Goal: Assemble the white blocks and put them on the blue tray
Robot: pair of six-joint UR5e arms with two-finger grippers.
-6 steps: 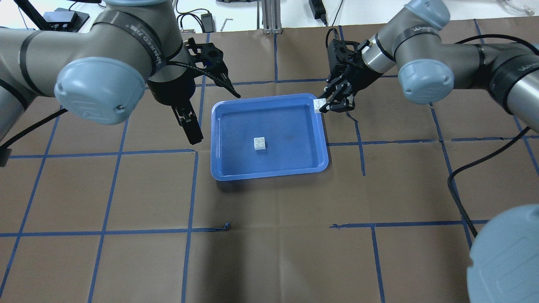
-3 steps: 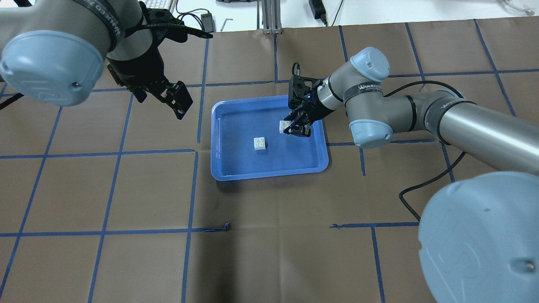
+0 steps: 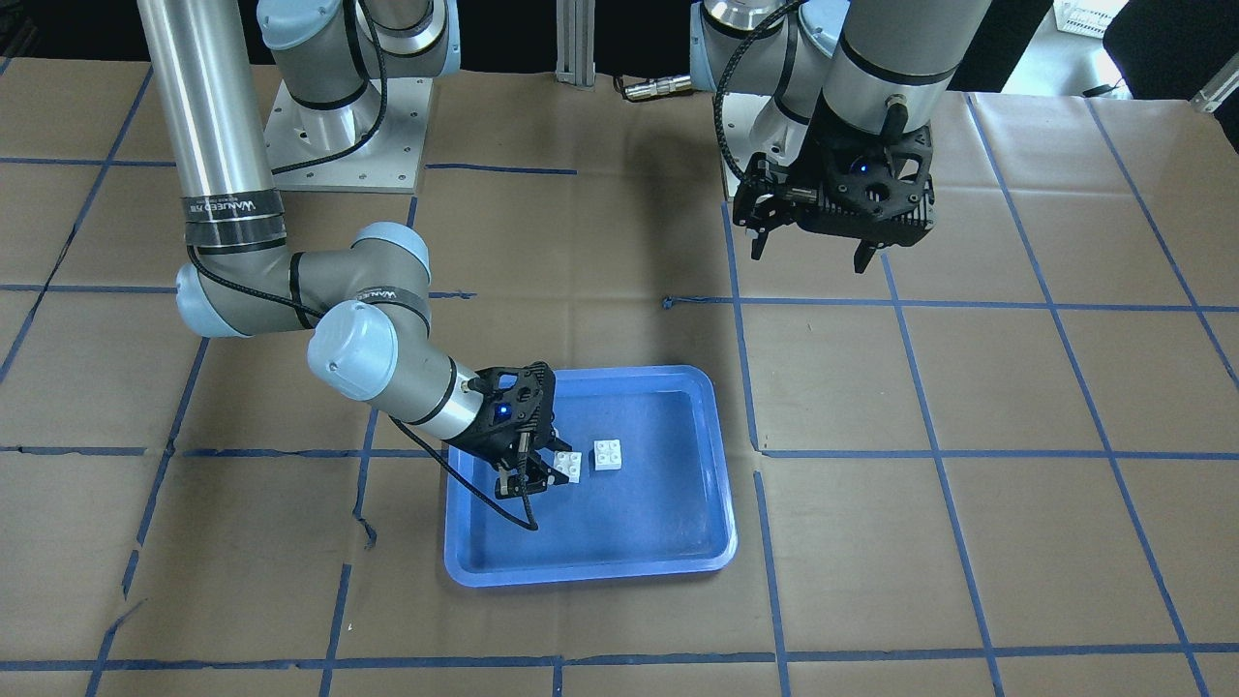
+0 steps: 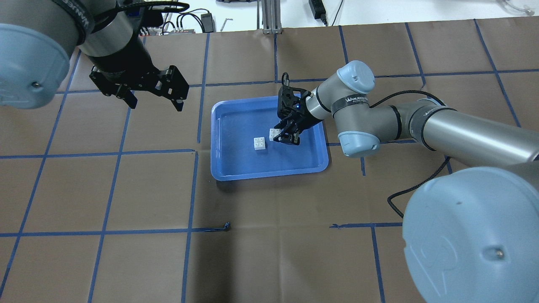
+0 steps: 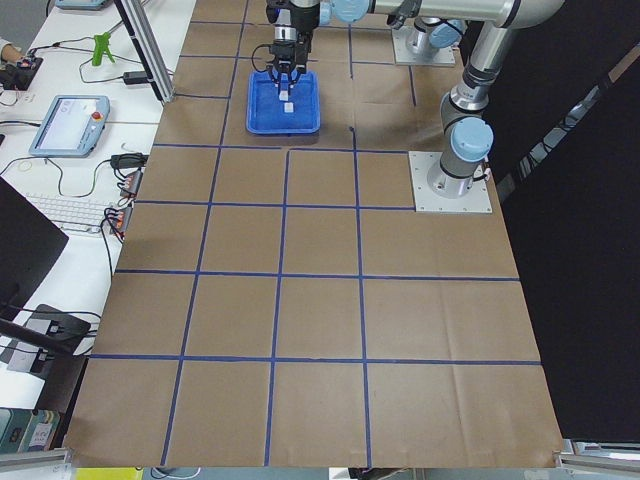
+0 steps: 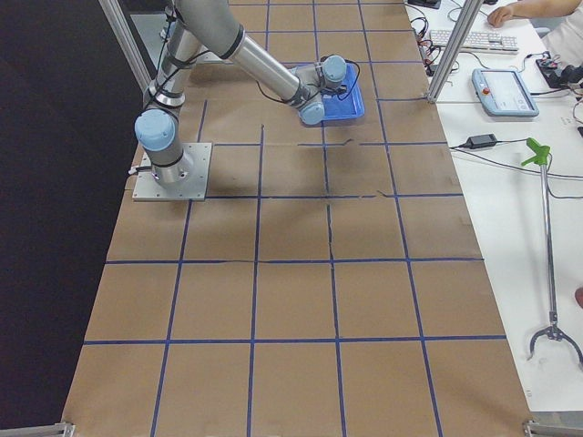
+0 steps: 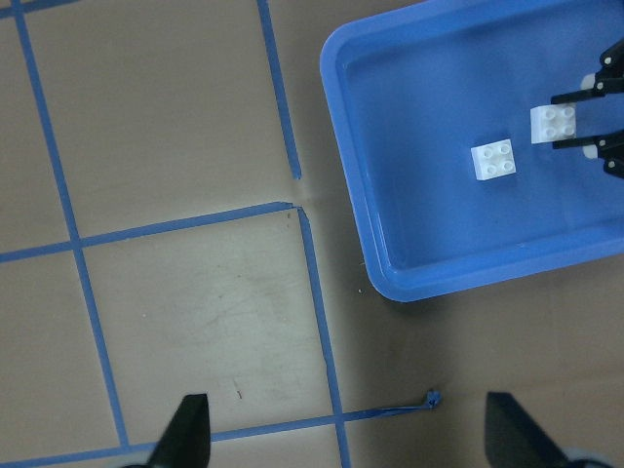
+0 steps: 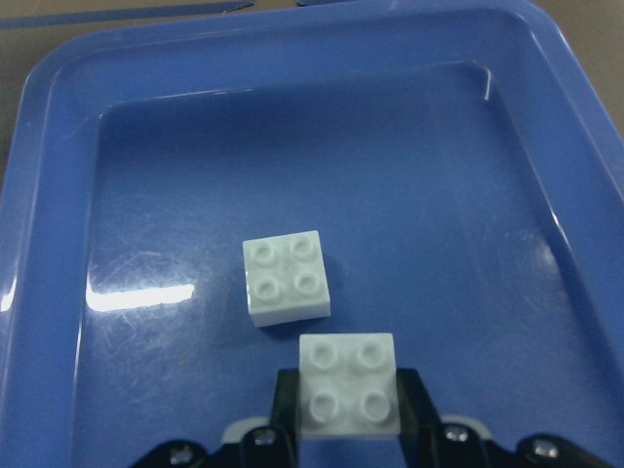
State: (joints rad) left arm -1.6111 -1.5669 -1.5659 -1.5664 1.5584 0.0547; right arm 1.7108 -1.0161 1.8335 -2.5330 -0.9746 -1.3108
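The blue tray [image 4: 236, 122] lies mid-table. One white block [image 4: 260, 143] sits studs up on the tray floor. My right gripper [image 4: 278, 136] is shut on the second white block [image 4: 274, 134] and holds it studs up low over the tray, just right of the first block and apart from it. The right wrist view shows the held block [image 8: 349, 383] between the fingers, with the lying block [image 8: 287, 277] just ahead. My left gripper [image 4: 156, 104] is open and empty above the table, left of the tray. Its wrist view shows the tray [image 7: 419, 234] and both blocks.
Brown paper with blue tape grid lines covers the table [image 4: 269, 235]. The right arm's wrist [image 4: 356, 113] reaches over the tray's right rim. Cables and small devices lie past the far edge [image 4: 206, 19].
My right gripper has carried its white block from the tray's far right corner inward and down, to just beside the lying block. My left gripper has pulled back to the left and turned.
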